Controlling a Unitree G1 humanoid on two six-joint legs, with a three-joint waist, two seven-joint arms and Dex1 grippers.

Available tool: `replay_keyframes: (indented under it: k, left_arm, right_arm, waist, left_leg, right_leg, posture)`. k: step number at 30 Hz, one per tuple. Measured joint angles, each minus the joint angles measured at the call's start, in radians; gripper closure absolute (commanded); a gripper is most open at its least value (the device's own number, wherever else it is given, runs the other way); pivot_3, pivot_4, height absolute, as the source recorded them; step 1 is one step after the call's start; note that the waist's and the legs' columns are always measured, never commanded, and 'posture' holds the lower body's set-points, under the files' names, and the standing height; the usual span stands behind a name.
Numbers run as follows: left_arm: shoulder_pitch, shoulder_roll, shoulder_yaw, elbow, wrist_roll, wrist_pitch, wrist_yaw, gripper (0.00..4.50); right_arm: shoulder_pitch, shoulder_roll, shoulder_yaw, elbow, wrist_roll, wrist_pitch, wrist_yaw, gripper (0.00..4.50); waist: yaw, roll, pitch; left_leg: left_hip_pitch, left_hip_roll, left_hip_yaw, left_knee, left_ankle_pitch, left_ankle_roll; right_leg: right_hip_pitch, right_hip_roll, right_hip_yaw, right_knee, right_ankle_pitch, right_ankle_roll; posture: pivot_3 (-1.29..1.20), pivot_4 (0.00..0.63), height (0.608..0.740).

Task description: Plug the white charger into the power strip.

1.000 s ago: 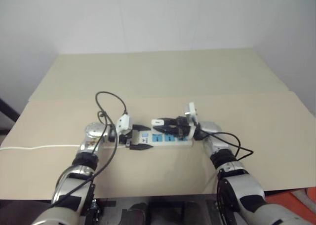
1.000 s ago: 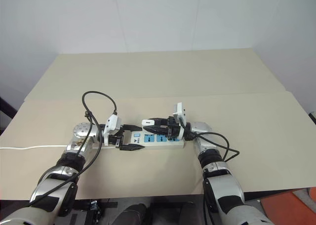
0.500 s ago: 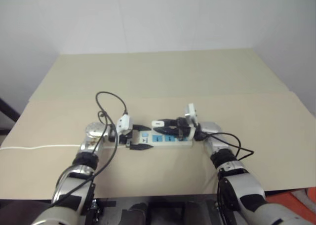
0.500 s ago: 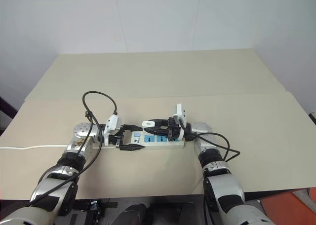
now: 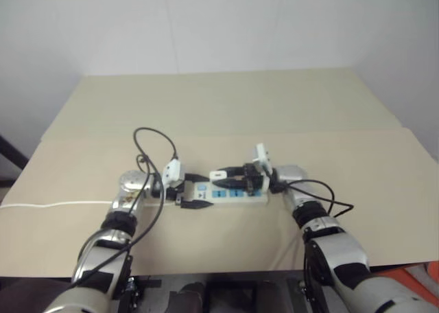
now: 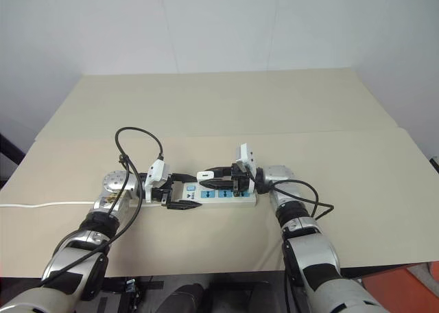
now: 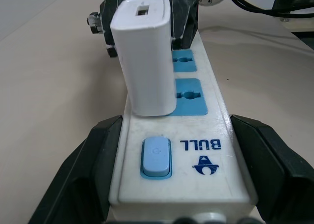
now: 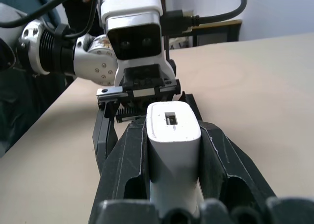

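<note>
The white charger (image 7: 146, 62) stands upright on the power strip (image 7: 196, 150), at the socket next to the switch, clamped between the right gripper (image 8: 172, 150) fingers. The left gripper (image 7: 184, 184) grips the strip's switch end from both sides on the table (image 5: 206, 107).

Beige table (image 5: 226, 100) built of two boards, seam running across its middle. Plain white wall (image 5: 219, 25) directly behind the table's far edge.
</note>
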Motion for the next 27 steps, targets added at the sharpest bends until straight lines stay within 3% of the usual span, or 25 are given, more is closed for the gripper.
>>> replay_keyframes:
  k: [27]
  left_arm:
    - [0.006,0.004,-0.003,0.000,0.000,0.020,0.030,1.24]
  right_arm:
    - [-0.012,-0.021,0.067,0.021,-0.017,-0.043,-0.053,3.40]
  waist:
    - [0.000,0.001,-0.002]
  left_leg:
    - [0.010,0.000,0.000,-0.002,-0.003,0.004]
  right_leg:
    - [0.008,0.001,0.001,-0.002,0.000,0.000]
  posture:
    - [0.00,0.150,0.740]
